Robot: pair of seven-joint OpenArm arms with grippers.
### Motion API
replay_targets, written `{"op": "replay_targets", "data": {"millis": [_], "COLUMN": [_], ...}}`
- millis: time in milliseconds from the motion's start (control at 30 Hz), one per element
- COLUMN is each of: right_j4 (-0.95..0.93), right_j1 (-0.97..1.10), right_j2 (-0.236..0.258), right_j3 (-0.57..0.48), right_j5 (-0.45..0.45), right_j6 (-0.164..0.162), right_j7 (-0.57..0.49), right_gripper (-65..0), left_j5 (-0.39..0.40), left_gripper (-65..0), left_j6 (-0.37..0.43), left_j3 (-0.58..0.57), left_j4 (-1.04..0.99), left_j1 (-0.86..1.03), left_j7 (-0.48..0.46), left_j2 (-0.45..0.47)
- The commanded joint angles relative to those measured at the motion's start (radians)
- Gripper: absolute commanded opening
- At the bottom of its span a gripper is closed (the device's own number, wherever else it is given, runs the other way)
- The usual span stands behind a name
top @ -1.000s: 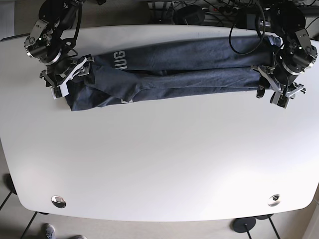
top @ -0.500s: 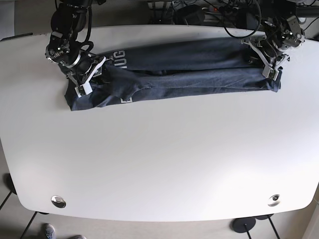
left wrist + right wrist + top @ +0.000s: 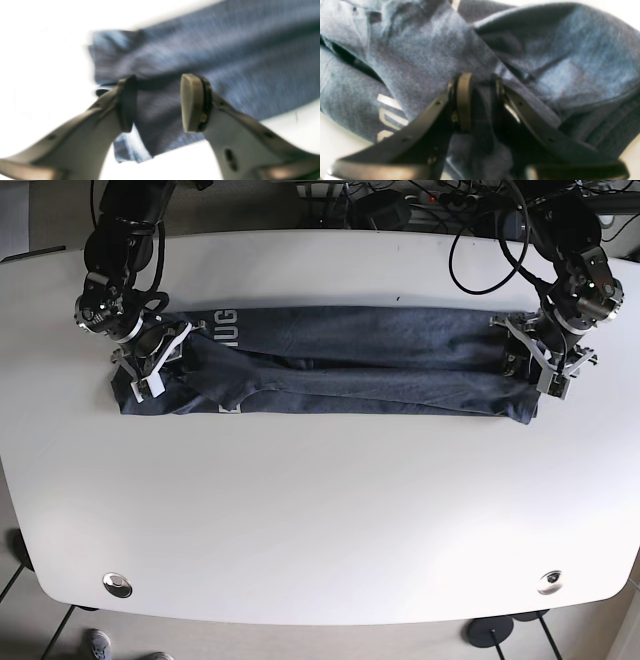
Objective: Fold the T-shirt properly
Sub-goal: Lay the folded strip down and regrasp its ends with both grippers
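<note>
The dark navy T-shirt (image 3: 350,365) lies as a long folded strip across the far half of the white table (image 3: 320,510), with white lettering near its left end. My right gripper (image 3: 150,370) is at the shirt's left end. In the right wrist view it (image 3: 481,100) is shut on a bunched fold of the shirt (image 3: 420,62). My left gripper (image 3: 535,370) is at the shirt's right end. In the blurred left wrist view it (image 3: 158,102) stands open, with the shirt's corner (image 3: 225,62) between and behind the pads.
Cables and equipment (image 3: 420,200) crowd the table's far edge. Two metal discs (image 3: 118,584) (image 3: 549,582) sit near the front corners. The table's front edge curves, with floor below it.
Both grippers have moved toward the table's front, dragging the shirt with them. The strip now lies straighter and flatter. The left gripper is still at the right end.
</note>
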State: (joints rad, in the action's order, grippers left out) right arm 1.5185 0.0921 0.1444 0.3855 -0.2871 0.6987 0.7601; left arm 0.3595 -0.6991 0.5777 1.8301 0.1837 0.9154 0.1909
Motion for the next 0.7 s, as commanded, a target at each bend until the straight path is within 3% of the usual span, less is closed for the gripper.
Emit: {"op": "replay_targets", "data": {"millis": [33, 133, 233, 433, 700], "right_j4": [0.020, 0.020, 0.020, 0.020, 0.020], "right_j1": [-0.007, -0.001, -0.001, -0.002, -0.002], "right_j2": [0.011, 0.011, 0.011, 0.010, -0.007], "right_j3": [0.007, 0.008, 0.005, 0.003, 0.007], "right_j5": [-0.008, -0.008, -0.008, -0.008, -0.008], "right_j6": [-0.001, -0.001, -0.001, -0.001, -0.001], "right_j7": [-0.018, -0.018, -0.018, -0.018, -0.018], "right_gripper": [-52.6, -52.6, -52.6, -52.8, -52.8], "left_j5": [0.006, 0.005, 0.005, 0.008, 0.008], "left_gripper": [-23.6, -22.5, -22.4, -22.4, -22.8], "left_j6": [0.001, 0.001, 0.001, 0.001, 0.001], "left_j3": [0.034, 0.150, 0.204, 0.204, 0.155], "left_j4": [0.004, -0.102, -0.234, -0.467, -0.521], "left_j1": [-0.034, -0.145, -0.215, -0.266, -0.260], "left_j7": [0.034, 0.109, 0.110, 0.107, 0.112], "left_j2": [0.008, 0.008, 0.032, 0.072, 0.065]}}
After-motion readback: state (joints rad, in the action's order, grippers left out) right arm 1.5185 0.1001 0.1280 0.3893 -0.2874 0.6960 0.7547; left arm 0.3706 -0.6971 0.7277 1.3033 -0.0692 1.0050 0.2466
